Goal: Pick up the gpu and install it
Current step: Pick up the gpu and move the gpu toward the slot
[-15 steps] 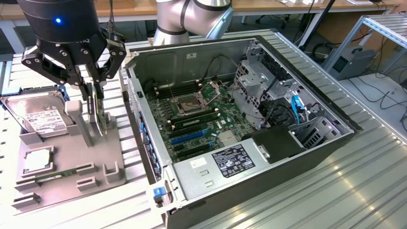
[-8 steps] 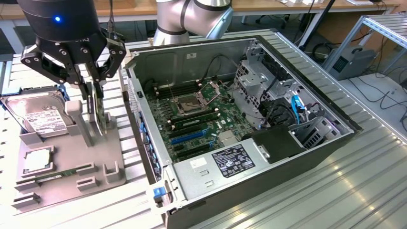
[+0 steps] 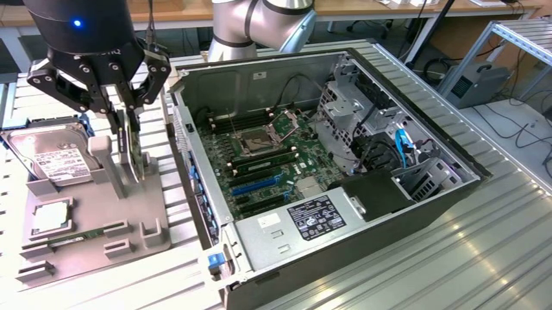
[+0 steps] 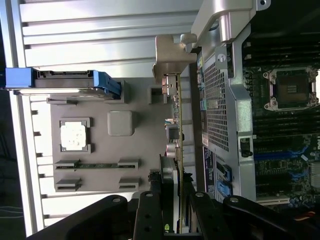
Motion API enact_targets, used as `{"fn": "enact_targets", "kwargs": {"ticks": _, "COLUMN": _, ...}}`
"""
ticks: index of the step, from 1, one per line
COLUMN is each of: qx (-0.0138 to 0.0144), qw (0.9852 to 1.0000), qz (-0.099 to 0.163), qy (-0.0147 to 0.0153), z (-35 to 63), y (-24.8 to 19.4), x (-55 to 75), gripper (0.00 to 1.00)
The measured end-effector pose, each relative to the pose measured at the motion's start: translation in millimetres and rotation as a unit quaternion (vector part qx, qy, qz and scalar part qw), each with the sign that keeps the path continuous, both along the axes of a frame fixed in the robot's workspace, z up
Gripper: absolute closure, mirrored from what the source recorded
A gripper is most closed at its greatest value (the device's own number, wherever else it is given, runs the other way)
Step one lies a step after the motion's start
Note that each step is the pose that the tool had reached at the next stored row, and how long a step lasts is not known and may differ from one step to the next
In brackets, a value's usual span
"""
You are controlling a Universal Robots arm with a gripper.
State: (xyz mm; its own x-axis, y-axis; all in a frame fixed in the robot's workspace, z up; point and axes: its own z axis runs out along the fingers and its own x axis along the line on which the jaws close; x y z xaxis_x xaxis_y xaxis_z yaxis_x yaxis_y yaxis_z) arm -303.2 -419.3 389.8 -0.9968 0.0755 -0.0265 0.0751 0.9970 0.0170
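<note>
— State of the jaws on the gripper (image 3: 128, 121)?
— Part-way closed, pinching the gpu (image 3: 133, 154) by its two flat faces, near the upper edge. Looks like a firm hold. Cannot tell whether lifted clear of its slot.

— Position of the card relative to them?
— Directly between and below. Standing on edge, thin side up, over the grey holder tray (image 3: 86, 213), just beside the outer wall of the open computer case (image 3: 388, 252). Seen edge-on from the wrist: gripper (image 4: 174, 202), then gpu (image 4: 178, 125) running straight away from it.

— Long axis?
— Level, parallel to the case wall, with the silver bracket (image 4: 169, 55) at the end toward the hard drive's side of the tray.

— Look of it?
— Thin, flat, rectangular. Dark on one face, brownish-green board on the other, small components along the edge.

— Anything else nearby?
— Hard drive (image 3: 50, 161) toward the exterior view's left, apart from the card. Blue expansion slots (image 3: 254, 187) on the board inside the case, across the wall from the card.
</note>
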Motion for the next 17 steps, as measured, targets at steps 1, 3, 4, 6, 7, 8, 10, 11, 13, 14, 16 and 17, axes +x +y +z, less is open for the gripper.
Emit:
{"fn": "enact_targets", "kwargs": {"ticks": 1, "qx": 0.0, "qw": 1.0, "qz": 0.0, "qy": 0.0, "z": 0.3, "y": 0.0, "x": 0.0, "gripper": 0.73}}
{"fn": "enact_targets", "kwargs": {"ticks": 3, "qx": 0.0, "qw": 1.0, "qz": 0.0, "qy": 0.0, "z": 0.8, "y": 0.0, "x": 0.0, "gripper": 0.73}}
{"fn": "enact_targets", "kwargs": {"ticks": 4, "qx": 0.0, "qw": 1.0, "qz": 0.0, "qy": 0.0, "z": 1.1, "y": 0.0, "x": 0.0, "gripper": 0.73}}
{"fn": "enact_targets", "kwargs": {"ticks": 6, "qx": 0.0, "qw": 1.0, "qz": 0.0, "qy": 0.0, "z": 1.3, "y": 0.0, "x": 0.0, "gripper": 0.73}}
{"fn": "enact_targets", "kwargs": {"ticks": 7, "qx": 0.0, "qw": 1.0, "qz": 0.0, "qy": 0.0, "z": 1.5, "y": 0.0, "x": 0.0, "gripper": 0.73}}
{"fn": "enact_targets", "kwargs": {"ticks": 8, "qx": 0.0, "qw": 1.0, "qz": 0.0, "qy": 0.0, "z": 1.7, "y": 0.0, "x": 0.0, "gripper": 0.73}}
{"fn": "enact_targets", "kwargs": {"ticks": 10, "qx": 0.0, "qw": 1.0, "qz": 0.0, "qy": 0.0, "z": 2.1, "y": 0.0, "x": 0.0, "gripper": 0.73}}
{"fn": "enact_targets", "kwargs": {"ticks": 11, "qx": 0.0, "qw": 1.0, "qz": 0.0, "qy": 0.0, "z": 2.3, "y": 0.0, "x": 0.0, "gripper": 0.73}}
{"fn": "enact_targets", "kwargs": {"ticks": 13, "qx": 0.0, "qw": 1.0, "qz": 0.0, "qy": 0.0001, "z": 3.0, "y": 0.0, "x": 0.0, "gripper": 0.73}}
{"fn": "enact_targets", "kwargs": {"ticks": 14, "qx": 0.0, "qw": 1.0, "qz": 0.0, "qy": 0.0001, "z": 3.6, "y": 0.0, "x": 0.0, "gripper": 0.73}}
{"fn": "enact_targets", "kwargs": {"ticks": 16, "qx": 0.0, "qw": 1.0, "qz": 0.0, "qy": 0.0, "z": 4.8, "y": 0.0, "x": 0.0, "gripper": 0.73}}
{"fn": "enact_targets", "kwargs": {"ticks": 17, "qx": 0.0, "qw": 1.0, "qz": 0.0, "qy": 0.0, "z": 5.3, "y": 0.0, "x": 0.0, "gripper": 0.73}}
